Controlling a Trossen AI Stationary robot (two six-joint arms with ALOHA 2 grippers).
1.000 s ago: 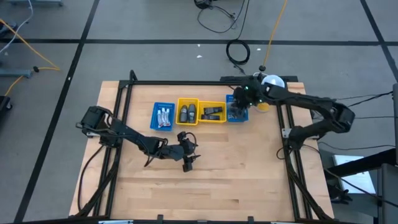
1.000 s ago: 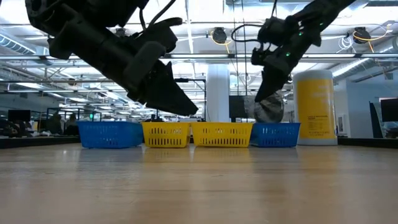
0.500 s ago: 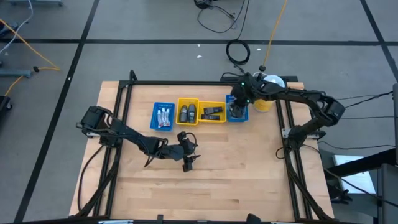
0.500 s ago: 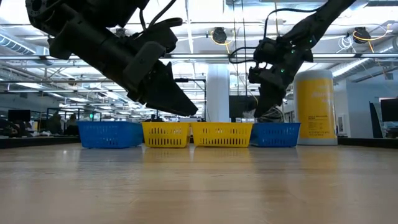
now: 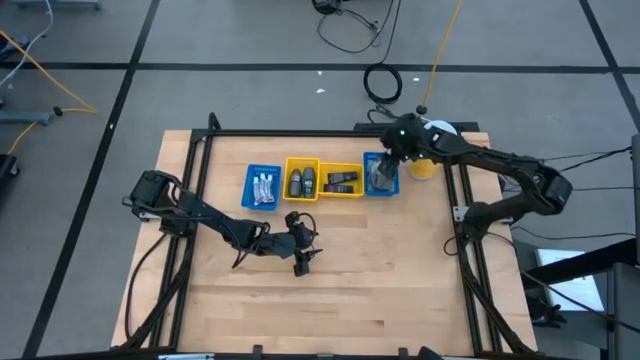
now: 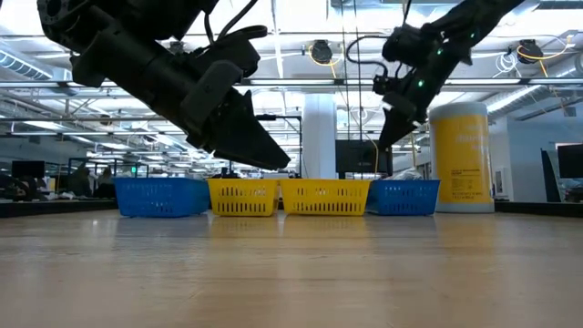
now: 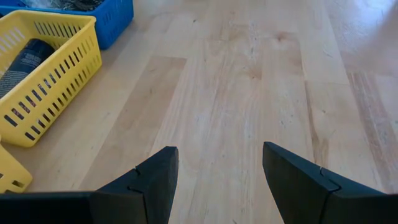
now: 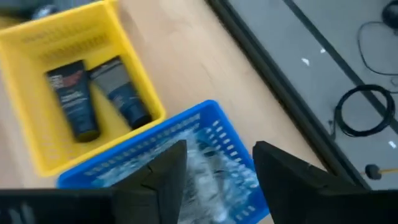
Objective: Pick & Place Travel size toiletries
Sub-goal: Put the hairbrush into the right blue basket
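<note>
Toiletries all sit sorted in the four trays: white tubes [image 5: 264, 187] in the left blue tray [image 5: 250, 176], dark bottles [image 5: 302, 183] and black packets [image 8: 73, 98] in the yellow trays [image 5: 325, 196], wrapped discs [image 8: 211, 163] in the right blue tray [image 8: 155, 140].

We find the right gripper [image 8: 214, 168] above that right blue tray, fingers apart, nothing between them. We judge the drop made; to finish cleanly, lift straight up so the fingers clear the rim.

The left gripper [image 7: 217, 177] hangs over bare wood mid-table, fingers apart, idle.

The wooden table [image 5: 400, 280] shows no loose items. A tall yellow bottle [image 6: 461, 157] stands just beside the right blue tray. Grey floor with a coiled cable [image 5: 381, 83] lies beyond.
</note>
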